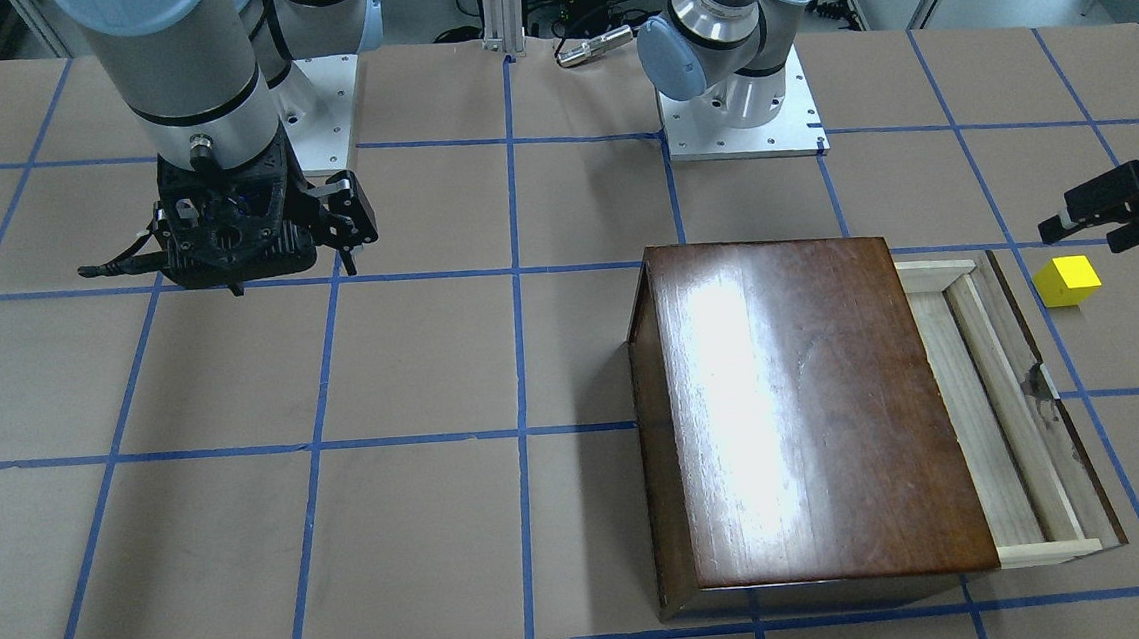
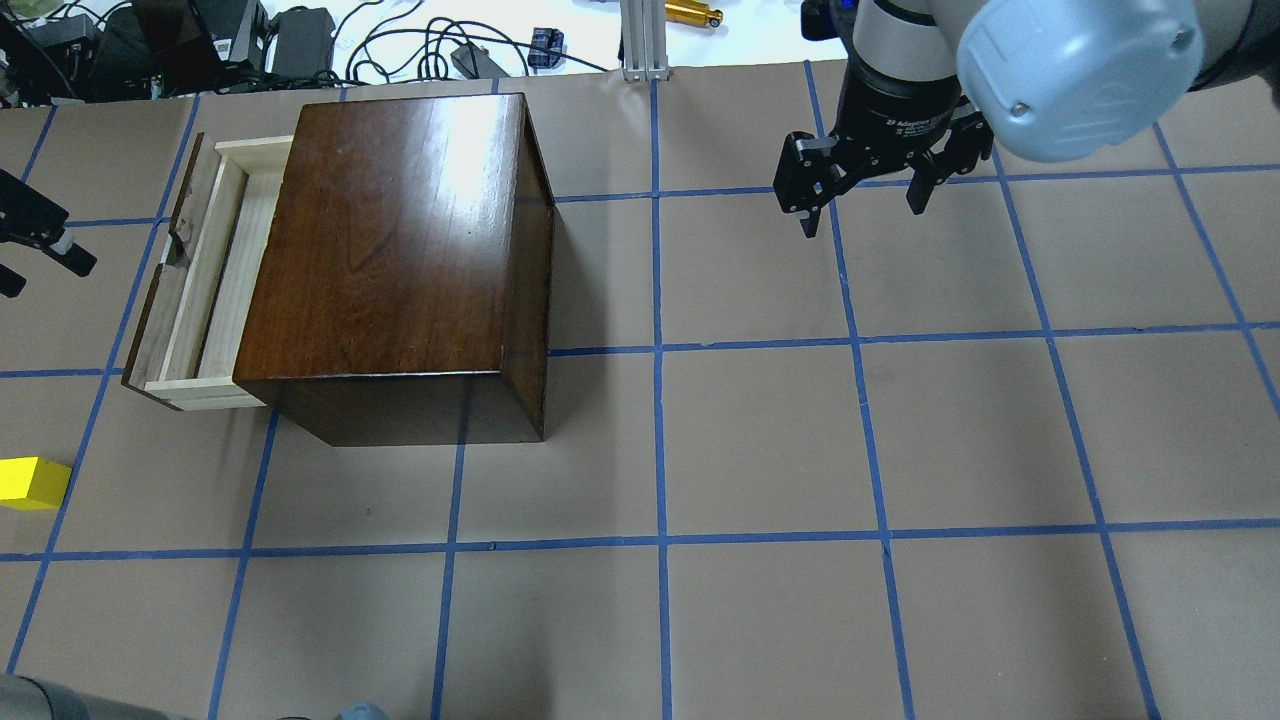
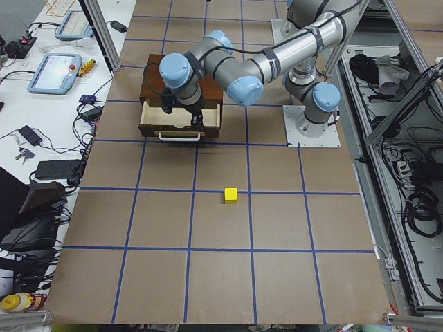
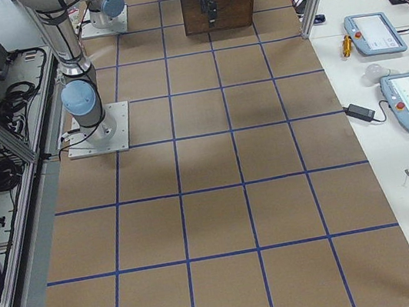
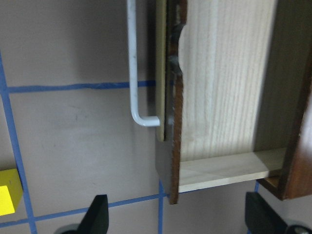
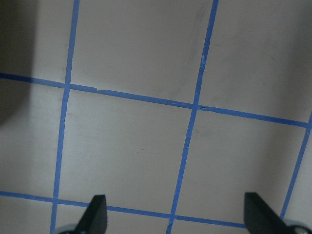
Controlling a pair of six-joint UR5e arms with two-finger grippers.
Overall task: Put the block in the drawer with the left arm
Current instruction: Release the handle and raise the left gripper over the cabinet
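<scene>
Surface: table (image 1: 413,371) covered in brown paper, ruled into squares with blue tape; cables and gear along its far edge.

Item 1. Box (image 1: 806,403), glossy dark wood, centre-right in the front view. Its drawer (image 1: 977,411) stands partly out on the right side, the pale tray bare and open from above, which leaves room to drop something in. A white wire handle (image 5: 132,73) sits on the dark front panel.

Item 2. Block (image 1: 1067,281), yellow, on the paper at the right of the front view, beyond the drawer front and apart from it. Not yet picked up.

Item 3. Left gripper (image 1: 1084,228), right edge of the front view, above the block. Fingers spread, nothing between them. Its wrist view looks down on the drawer corner, with the block in the lower left. Judged to be placed for reaching the block.

Item 4. Right gripper (image 2: 863,205), upper right of the overhead view, fingers apart, empty, over bare paper; probably parked clear of the work.

Writing: the right gripper's collar reads "2F Adaptive"; the rest is too small.
</scene>
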